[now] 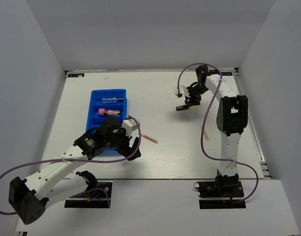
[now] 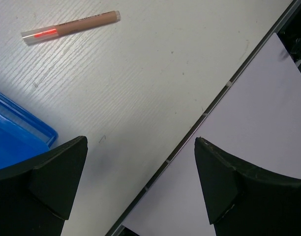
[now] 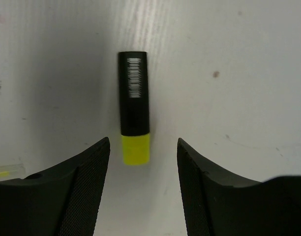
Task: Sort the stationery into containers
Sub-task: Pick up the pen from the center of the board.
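Worktop (image 1: 190, 147) in white, and on its left side sits the blue tray (image 1: 108, 91), with a clear-blue tube (image 1: 112, 100) in its far compartment and a pink tube (image 1: 109, 112) in the next one along.

Down at the tray's near right corner hangs the left hand (image 2: 140, 145), jaws spread wide, nothing between them.

Over on the other side, the right hand (image 3: 143, 145) hovers above the worktop, jaws apart and empty, lined up over a highlighter (image 3: 134, 93). It lies flat, well apart from the tray. Only its yellow cap (image 3: 135, 150) falls between the fingertips; the black barrel runs away ahead of them.

That's a light, stiff bit of plastic, I'd say, smooth enough to skid or roll if pinched off-centre. Best hold looks to be across the middle of the barrel, not the cap, which might pull off. So a nudge forward before closing seems wise.

Smaller again: a pink-orange pen (image 2: 72, 28) lies loose on the worktop just right of the tray. It looks thin and light, one to pinch at mid-length.
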Robot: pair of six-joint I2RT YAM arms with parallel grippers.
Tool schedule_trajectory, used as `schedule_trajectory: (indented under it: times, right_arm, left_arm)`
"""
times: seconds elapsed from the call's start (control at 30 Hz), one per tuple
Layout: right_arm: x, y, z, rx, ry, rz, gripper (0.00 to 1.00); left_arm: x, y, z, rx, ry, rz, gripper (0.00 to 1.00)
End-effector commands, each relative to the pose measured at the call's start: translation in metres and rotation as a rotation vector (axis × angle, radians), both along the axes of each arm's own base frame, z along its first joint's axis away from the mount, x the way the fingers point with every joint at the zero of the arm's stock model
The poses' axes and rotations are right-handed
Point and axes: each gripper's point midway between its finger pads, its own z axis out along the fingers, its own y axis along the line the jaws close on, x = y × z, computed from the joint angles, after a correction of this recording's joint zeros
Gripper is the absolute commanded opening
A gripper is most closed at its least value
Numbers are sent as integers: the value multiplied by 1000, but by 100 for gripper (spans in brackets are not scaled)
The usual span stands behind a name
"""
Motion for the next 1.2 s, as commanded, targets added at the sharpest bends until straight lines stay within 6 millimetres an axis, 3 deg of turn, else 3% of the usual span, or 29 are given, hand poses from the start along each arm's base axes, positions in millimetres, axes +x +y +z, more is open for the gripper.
schedule_trajectory:
  times: [0.0,0.87,1.07,1.17]
  right_arm:
    - [-22,6,4,48,66,96,60]
    - [9,-12,-51,-75,119,45,60]
    - [-25,-30,-77,-217,274,120,57]
    - [-43,-36,-81,-252,348,126,54]
  left_arm:
    - [-2,-3,1,-14,4,-24,100]
    - [-3,-8,-2,-21,37,-21,100]
    - [-4,-7,-1,-26,35,-21,100]
    - [-6,-6,0,-33,31,-19,100]
